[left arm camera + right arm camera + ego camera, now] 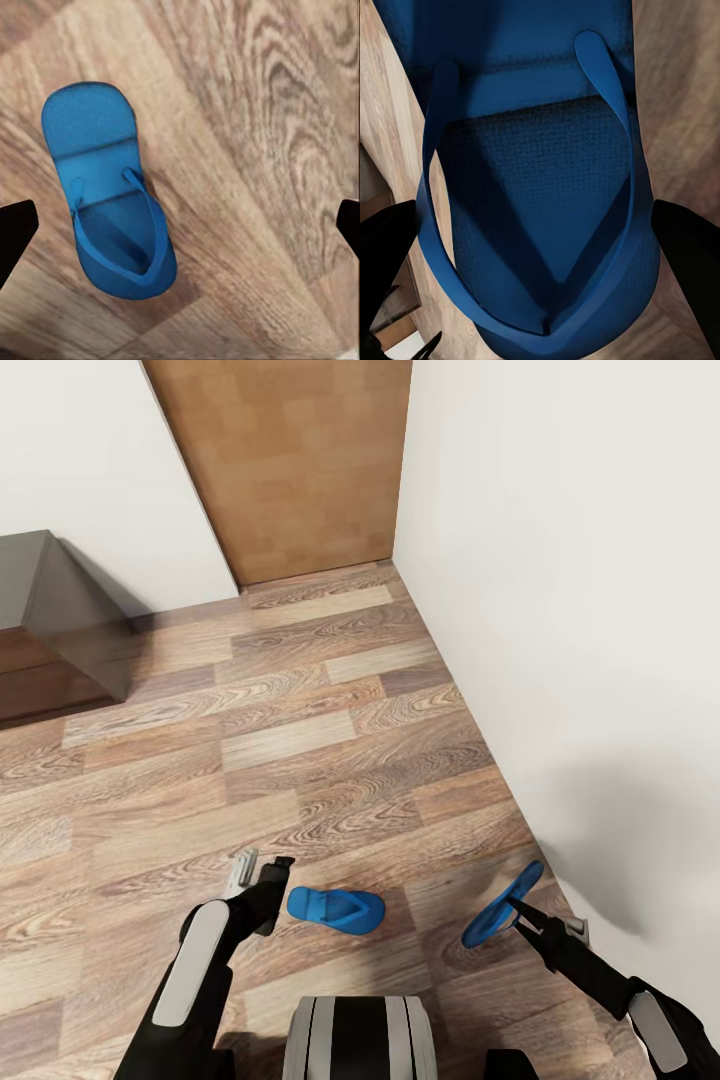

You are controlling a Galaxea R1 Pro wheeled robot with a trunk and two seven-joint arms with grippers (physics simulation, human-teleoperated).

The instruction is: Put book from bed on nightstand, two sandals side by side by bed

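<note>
Two bright blue sandals show on the wood-plank floor just ahead of my base. One sandal lies flat, strap up. My left gripper hangs open above its left end, fingers spread wide and not touching it. The other sandal is tilted up on edge near the right wall, with my right gripper shut on its strap end. The book and the bed are out of view.
A white wall runs close along the right. A plain brown door stands at the far end. A dark glossy cabinet sits at the far left; I cannot tell whether it is a nightstand. Open floor lies between.
</note>
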